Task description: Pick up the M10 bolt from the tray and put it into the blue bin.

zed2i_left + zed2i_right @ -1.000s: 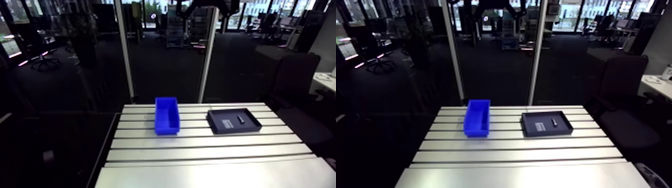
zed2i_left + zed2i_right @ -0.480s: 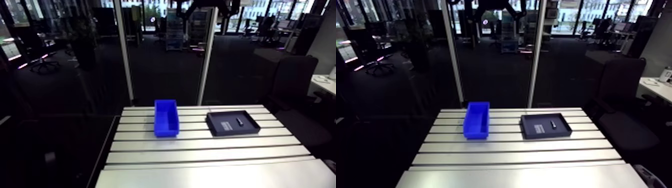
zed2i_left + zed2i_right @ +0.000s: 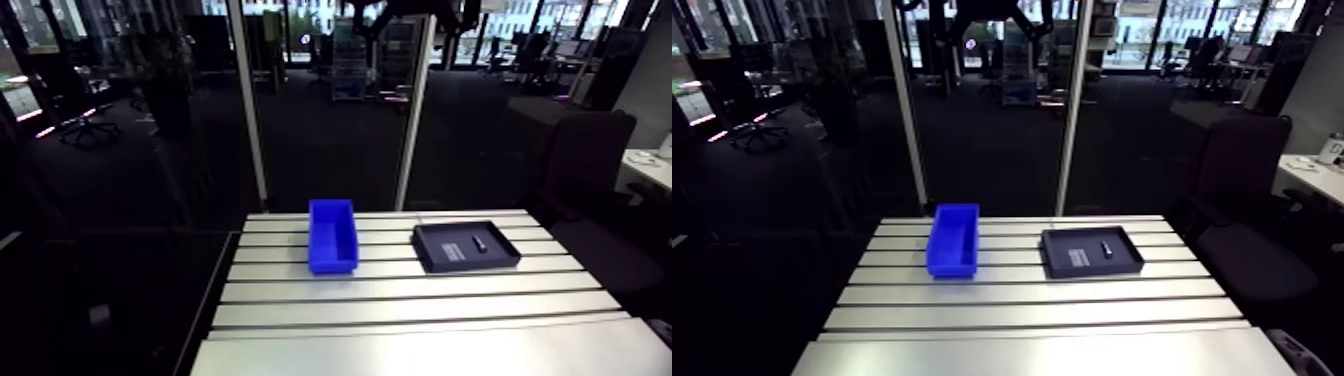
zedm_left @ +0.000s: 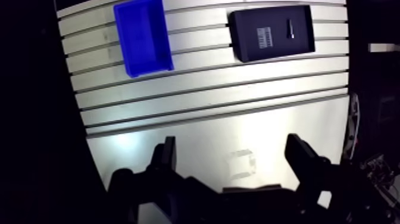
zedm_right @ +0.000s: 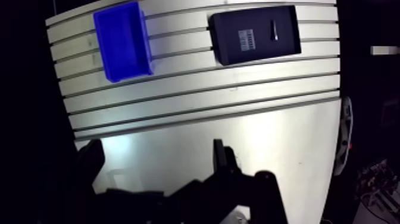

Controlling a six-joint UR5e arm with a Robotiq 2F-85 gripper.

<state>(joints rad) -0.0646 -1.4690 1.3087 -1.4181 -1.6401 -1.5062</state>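
In the wrist view my gripper point(image 4: 232, 146) hangs high above the near part of the slotted table point(image 4: 208, 101), open, with nothing between its two dark fingers point(image 4: 166, 158). Far ahead of the fingers lies the black tray point(image 4: 297, 44). The small dark M10 bolt point(image 4: 290, 28) rests in it beside a pale label point(image 4: 265, 37). The blue bin point(image 4: 143, 36) stands a short way from the tray along the same far edge and looks empty. The arm view shows the bin point(image 3: 333, 236) on the left, the tray point(image 3: 445, 262) on the right and the bolt point(image 3: 479, 243) inside the tray.
Two pale upright posts point(image 3: 250, 110) stand behind the table's far edge. A dark office chair point(image 3: 590, 160) sits just off the table's right side. Bare aluminium slats point(image 3: 400, 300) stretch from the bin and tray to the near edge.
The arm view shifted slightly earlier, so the camera moved; since just before it holds still. Bin, tray and bolt have kept their places.
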